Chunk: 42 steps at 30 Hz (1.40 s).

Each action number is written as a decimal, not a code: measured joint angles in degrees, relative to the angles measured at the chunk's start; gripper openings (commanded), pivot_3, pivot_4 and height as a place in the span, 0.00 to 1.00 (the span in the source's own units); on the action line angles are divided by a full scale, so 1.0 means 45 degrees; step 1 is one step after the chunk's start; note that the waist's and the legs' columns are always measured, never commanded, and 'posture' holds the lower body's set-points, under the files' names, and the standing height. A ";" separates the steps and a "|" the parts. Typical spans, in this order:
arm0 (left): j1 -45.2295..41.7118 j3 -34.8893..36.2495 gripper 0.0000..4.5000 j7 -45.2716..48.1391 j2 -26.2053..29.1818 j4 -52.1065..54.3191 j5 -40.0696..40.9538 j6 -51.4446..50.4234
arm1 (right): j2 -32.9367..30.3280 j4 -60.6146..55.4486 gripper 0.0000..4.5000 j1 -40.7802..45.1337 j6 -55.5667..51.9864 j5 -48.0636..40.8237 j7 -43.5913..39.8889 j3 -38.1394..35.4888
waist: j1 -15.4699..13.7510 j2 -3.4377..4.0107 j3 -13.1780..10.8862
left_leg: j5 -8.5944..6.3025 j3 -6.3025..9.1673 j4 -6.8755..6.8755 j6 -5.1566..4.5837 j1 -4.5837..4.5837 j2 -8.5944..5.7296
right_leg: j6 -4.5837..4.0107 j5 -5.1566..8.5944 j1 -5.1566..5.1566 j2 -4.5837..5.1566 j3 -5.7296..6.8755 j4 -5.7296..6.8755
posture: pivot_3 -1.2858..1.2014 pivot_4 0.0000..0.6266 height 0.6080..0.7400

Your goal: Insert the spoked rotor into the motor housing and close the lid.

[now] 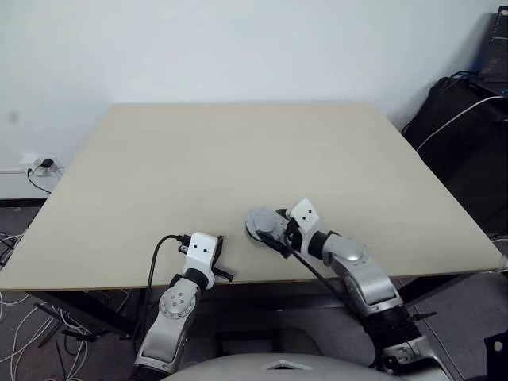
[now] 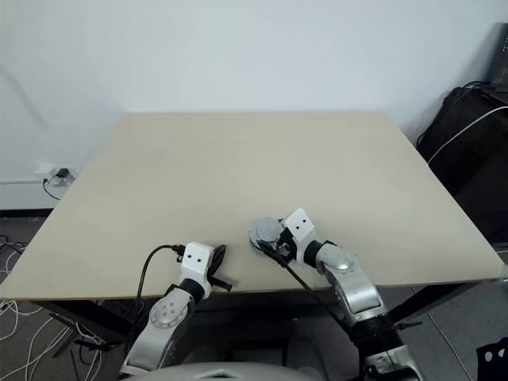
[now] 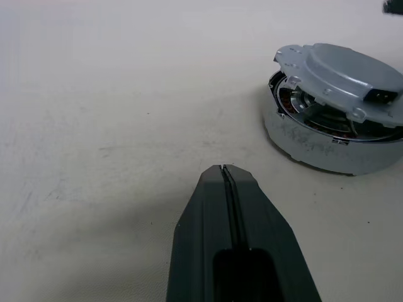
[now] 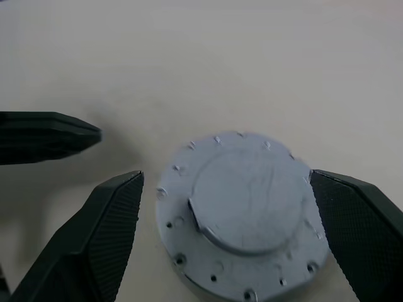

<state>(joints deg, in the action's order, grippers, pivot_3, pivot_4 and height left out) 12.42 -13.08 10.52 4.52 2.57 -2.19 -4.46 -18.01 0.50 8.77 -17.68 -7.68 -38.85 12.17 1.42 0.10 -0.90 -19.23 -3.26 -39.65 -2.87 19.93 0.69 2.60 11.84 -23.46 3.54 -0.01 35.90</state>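
Note:
The motor housing [image 3: 321, 141] sits on the table near its front edge, and copper windings show under its rim. The lid [image 4: 242, 207] lies on top of it, smooth grey side up and tilted, with a gap on one side. My right gripper [image 4: 227, 176] is open wide and straddles the lid, one finger [image 4: 362, 229] close on each side. A black fingertip [image 3: 379, 95] hangs clear above the lid's rim. My left gripper [image 3: 223, 170] is shut and empty, low over the table a short way left of the housing. The spoked rotor is hidden.
The beige table [image 1: 238, 151] stretches far ahead and to both sides. Its front edge runs just behind both grippers. Black bags and cables [image 1: 468, 127] stand off the table's right side. A wall socket with cables [image 1: 40, 165] is at the left.

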 measured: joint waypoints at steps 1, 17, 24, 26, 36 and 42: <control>0.0003 0.0004 0.00 -0.0002 0.0001 0.0000 0.0000 -0.0003 | -0.0001 0.0252 0.99 0.0196 0.0028 0.0003 -0.0155 0.0060 | -0.0001 -0.0002 0.0000 | 0.0000 0.0000 0.0000 0.0000 -0.0001 0.0000 | -0.0001 0.0000 0.0001 0.0000 0.0000 0.0000 | 0.52 0.00 1.00; 0.0334 0.0071 0.00 -0.0110 0.0009 0.0013 0.0026 -0.0004 | 0.1014 0.3408 0.99 0.1487 0.0255 -0.0048 -0.0150 -0.0272 | -0.0045 0.0002 0.0000 | 0.0001 0.0000 0.0000 0.0001 0.0003 -0.0005 | -0.0002 -0.0004 -0.0001 0.0006 -0.0001 -0.0001 | 0.52 0.00 1.00; 0.0373 0.0215 0.00 -0.0107 0.0004 0.0015 0.0028 -0.0004 | 0.1063 0.3797 0.99 0.1495 0.0493 -0.0003 -0.0151 -0.0327 | -0.0031 0.0004 0.0002 | 0.0001 0.0000 0.0000 0.0002 0.0001 -0.0004 | -0.0002 -0.0004 0.0001 0.0006 -0.0001 0.0002 | 0.52 0.00 1.00; 0.0373 0.0213 0.00 -0.0105 -0.0005 0.0015 0.0028 -0.0004 | 0.1063 0.3802 0.99 0.1492 0.0509 0.0011 -0.0155 -0.0327 | -0.0033 0.0004 0.0002 | 0.0001 0.0000 0.0000 0.0002 0.0001 -0.0004 | -0.0001 -0.0004 0.0001 0.0006 -0.0001 0.0002 | 0.52 0.00 1.00; 0.0333 0.0204 0.00 -0.0100 -0.0027 0.0014 0.0027 -0.0003 | 0.1096 0.3768 0.71 0.1315 0.0787 0.0130 0.0061 -0.0319 | -0.0035 0.0006 0.0003 | 0.0001 0.0000 0.0000 0.0002 0.0001 -0.0004 | -0.0001 -0.0004 0.0001 0.0006 -0.0002 0.0002 | 0.52 0.00 1.00; 0.0318 0.0201 0.00 -0.0098 -0.0029 0.0014 0.0027 -0.0003 | 0.1300 0.3727 0.71 0.1227 0.0855 0.0164 0.0456 -0.0326 | -0.0032 0.0006 0.0003 | 0.0001 -0.0001 0.0000 0.0003 0.0001 -0.0004 | -0.0001 -0.0005 0.0000 0.0006 -0.0002 0.0003 | 0.52 0.00 1.00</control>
<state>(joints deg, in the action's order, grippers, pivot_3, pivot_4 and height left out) 13.85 -12.17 10.08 4.39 2.64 -2.06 -4.47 -12.16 17.27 14.29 -13.83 -6.94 -36.80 10.70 1.28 0.13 -0.88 -19.22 -3.26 -39.66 -2.86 19.94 0.67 2.59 11.82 -23.46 3.56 -0.02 35.92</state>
